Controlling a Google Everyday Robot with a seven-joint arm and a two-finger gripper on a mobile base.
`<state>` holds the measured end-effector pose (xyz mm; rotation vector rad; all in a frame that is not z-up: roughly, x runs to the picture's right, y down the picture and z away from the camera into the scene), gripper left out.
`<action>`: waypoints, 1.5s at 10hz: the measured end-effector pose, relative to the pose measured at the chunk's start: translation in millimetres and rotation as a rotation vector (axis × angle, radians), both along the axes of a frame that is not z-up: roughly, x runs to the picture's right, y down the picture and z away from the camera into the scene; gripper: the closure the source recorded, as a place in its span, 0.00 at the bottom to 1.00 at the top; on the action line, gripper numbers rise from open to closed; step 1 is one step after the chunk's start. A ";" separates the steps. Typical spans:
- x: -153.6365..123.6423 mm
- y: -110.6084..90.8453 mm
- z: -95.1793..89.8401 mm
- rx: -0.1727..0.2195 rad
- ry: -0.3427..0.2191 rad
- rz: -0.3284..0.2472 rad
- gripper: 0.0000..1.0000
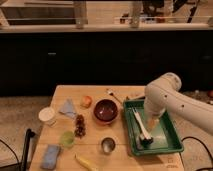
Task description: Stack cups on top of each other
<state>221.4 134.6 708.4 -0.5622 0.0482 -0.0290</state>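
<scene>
Progress nil: silver cup, green cup and white cup stand apart on the counter, none stacked. Your gripper is over the green tray, right of all three; its state cannot be told. White cup sits near the left edge, silver near the front. Red bowl crowds the tray's left rim; bare counter surrounds the silver cup.

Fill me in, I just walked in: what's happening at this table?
A one-armed robot is meant to stack cups. Its gripper hangs low over the green tray on the right of the table, away from the cups. The white cup, pale green cup and silver cup stand apart; none is stacked yet.
</scene>
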 end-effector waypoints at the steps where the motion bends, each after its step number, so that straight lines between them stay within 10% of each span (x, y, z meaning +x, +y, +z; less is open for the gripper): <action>1: -4.1 0.4 1.1 0.003 -0.020 -0.034 0.20; 15: -30.3 -1.3 0.9 0.050 -0.116 -0.208 0.20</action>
